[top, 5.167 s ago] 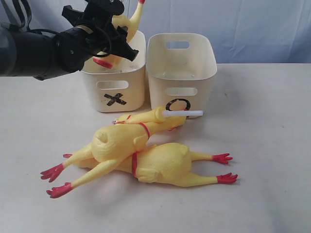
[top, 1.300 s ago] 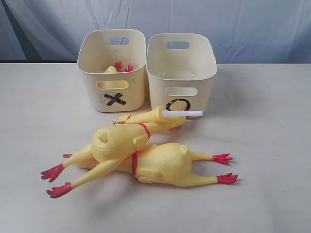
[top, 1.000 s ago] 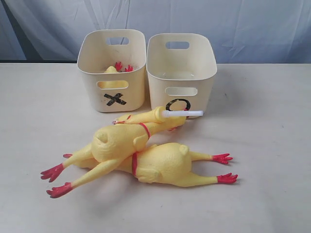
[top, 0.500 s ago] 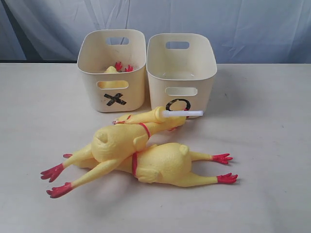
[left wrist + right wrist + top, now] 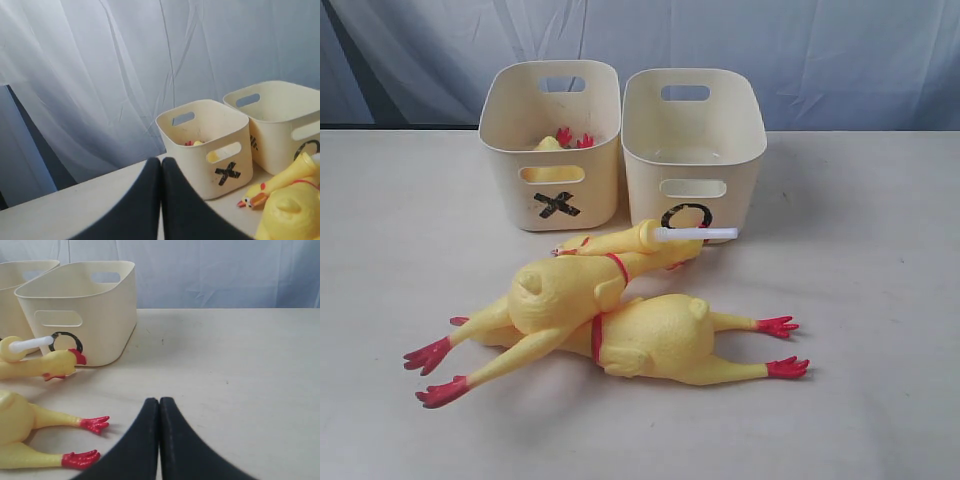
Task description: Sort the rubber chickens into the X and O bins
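Chickens of yellow rubber lie by cream plastic tubs; black left gripper and right gripper are pinched closed, empty.

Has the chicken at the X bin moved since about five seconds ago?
Yes. The chicken has dropped: it stuck up above the X bin rim then, and now sits low inside, red feet and some yellow showing.
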Motion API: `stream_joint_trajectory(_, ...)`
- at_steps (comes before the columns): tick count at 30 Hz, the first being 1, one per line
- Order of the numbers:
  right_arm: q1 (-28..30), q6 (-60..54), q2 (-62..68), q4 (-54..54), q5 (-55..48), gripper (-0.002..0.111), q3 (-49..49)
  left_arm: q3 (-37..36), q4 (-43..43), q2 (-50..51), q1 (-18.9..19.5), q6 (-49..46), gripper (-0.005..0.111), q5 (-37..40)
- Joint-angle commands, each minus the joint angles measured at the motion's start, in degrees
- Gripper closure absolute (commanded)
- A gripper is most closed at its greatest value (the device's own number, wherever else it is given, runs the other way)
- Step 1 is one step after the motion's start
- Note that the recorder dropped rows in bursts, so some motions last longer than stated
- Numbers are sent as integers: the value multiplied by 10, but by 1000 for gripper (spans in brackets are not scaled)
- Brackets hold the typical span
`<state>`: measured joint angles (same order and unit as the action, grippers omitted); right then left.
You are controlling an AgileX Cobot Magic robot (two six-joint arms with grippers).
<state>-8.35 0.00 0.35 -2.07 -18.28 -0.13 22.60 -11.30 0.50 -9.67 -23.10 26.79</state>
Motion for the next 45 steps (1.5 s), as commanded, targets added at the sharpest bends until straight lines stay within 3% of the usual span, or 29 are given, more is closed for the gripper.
stream_joint_trajectory(1, 3, 0, -4, -2, 15, 109, 1, -4, -21, 56, 1, 0, 106, -36)
stream_joint_trajectory(10, 3, 0, -4, -254, 156, 109, 1, -4, -43, 108, -2, 0, 106, -54)
stream_joint_trajectory(18, 3, 0, -4, -274, 223, 109, 1, -4, -45, 108, -2, 0, 106, -54)
stream_joint_trajectory(21, 3, 12, -4, -330, 253, 109, 1, -4, -45, 108, -2, 0, 106, -48)
stream_joint_trajectory(34, 3, 0, -4, -310, 94, 109, -105, -4, -62, 108, -2, 1, 106, -43)
stream_joint_trajectory(39, 3, -56, 31, -312, 20, 109, -162, -4, -62, 108, -2, 1, 106, -39)
stream_joint_trajectory(45, 3, -204, 122, -314, -80, 109, -233, -4, -60, 108, -2, 1, 106, -30)
